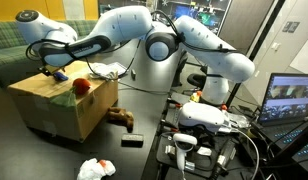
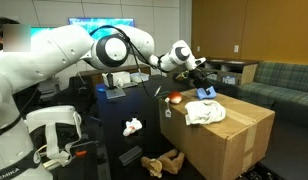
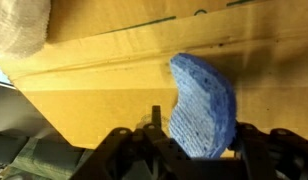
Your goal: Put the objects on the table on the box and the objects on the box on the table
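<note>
The claw [image 3: 199, 128], half-wide astride the blue pad [image 3: 204, 100] lying on the box [image 3: 94, 100], is apparently releasing it, and is next needing a straight lift clear before reaching for the cloth [image 3: 19, 30] at 10 o'clock.

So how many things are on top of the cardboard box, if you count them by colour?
Blue: 1, the spongy pad
Red: 1, the round thing
White: 1, the cloth
Total: 3 on the box
</note>
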Robot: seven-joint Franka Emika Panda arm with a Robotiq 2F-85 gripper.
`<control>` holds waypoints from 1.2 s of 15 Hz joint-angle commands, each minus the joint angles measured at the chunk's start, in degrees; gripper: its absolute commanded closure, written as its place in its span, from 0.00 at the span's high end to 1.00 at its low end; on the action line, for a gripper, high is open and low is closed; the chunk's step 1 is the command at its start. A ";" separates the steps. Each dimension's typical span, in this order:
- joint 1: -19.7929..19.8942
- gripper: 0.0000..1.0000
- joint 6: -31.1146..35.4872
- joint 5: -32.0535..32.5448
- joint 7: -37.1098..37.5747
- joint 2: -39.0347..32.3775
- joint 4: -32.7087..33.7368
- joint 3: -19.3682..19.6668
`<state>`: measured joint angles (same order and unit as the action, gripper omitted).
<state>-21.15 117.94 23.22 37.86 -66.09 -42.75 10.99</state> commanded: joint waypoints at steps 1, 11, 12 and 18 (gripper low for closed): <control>0.54 0.90 -2.11 -1.19 -0.21 -0.46 5.50 -0.52; 1.44 1.00 1.17 -6.19 -5.75 10.42 -5.39 -7.10; 1.38 1.00 2.49 -5.77 -5.81 12.40 -8.79 -7.25; 2.05 1.00 7.61 -5.53 -8.17 22.53 -23.96 -9.11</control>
<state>-20.05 122.77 18.33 32.19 -51.61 -55.39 3.85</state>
